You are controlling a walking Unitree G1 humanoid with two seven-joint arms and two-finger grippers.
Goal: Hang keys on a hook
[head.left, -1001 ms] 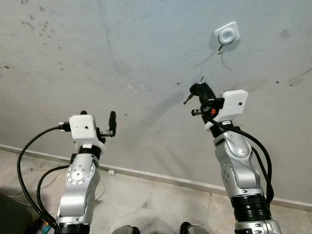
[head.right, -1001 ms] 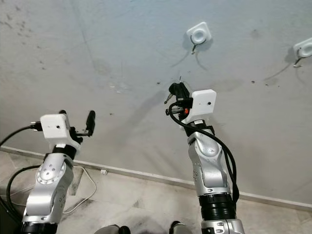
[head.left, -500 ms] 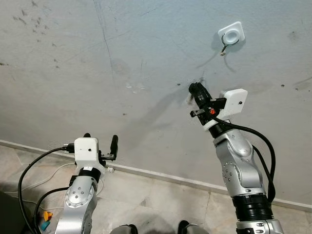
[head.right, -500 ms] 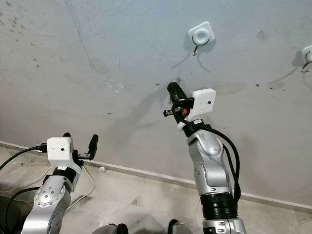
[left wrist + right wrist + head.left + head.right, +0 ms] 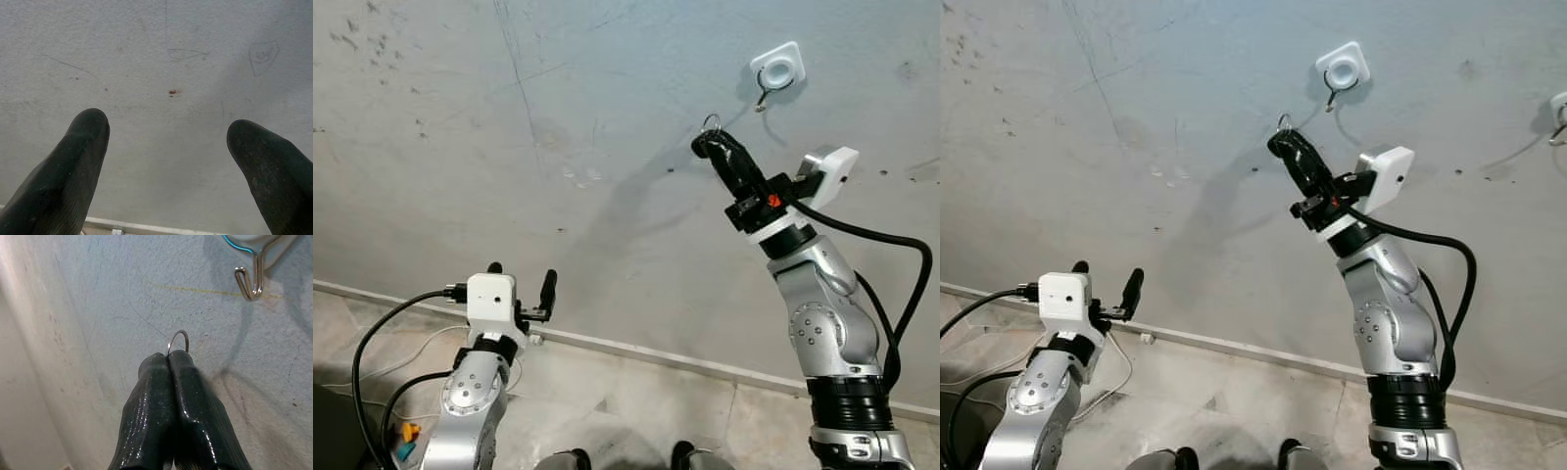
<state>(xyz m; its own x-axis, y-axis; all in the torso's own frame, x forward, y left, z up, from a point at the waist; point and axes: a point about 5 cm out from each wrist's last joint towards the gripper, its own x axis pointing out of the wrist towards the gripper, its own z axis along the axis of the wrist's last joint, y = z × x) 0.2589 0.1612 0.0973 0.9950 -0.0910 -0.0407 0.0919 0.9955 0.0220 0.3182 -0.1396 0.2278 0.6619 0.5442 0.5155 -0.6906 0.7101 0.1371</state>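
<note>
The key ring (image 5: 179, 340) pokes out as a thin wire loop just past the tips of the right pincer (image 5: 709, 143), and that pincer is clamped tight on it, fingers pressed flat together with no gap. The keys themselves are hidden inside the grip. The loop sits close against the grey wall (image 5: 558, 117), below and to the robot's left of the hook (image 5: 249, 281), near it but clearly apart. The hook hangs from a small white plate (image 5: 777, 67), its metal tip curling upward.

Over on the other side, the left pincer (image 5: 522, 290) hangs low near the skirting, fingers spread wide, holding nothing, pointed at bare wall.

So the approach is on, the hanging itself not yet done. And here's the danger: so little of the ring is exposed that the hook tip has a tiny target. Come in slightly off line and the wire may slide past the tip or bump the wall instead. Let go before the loop is properly over the curl and the keys likely drop to the floor (image 5: 636, 392). Push too hard and the stuck-on plate could shift.
</note>
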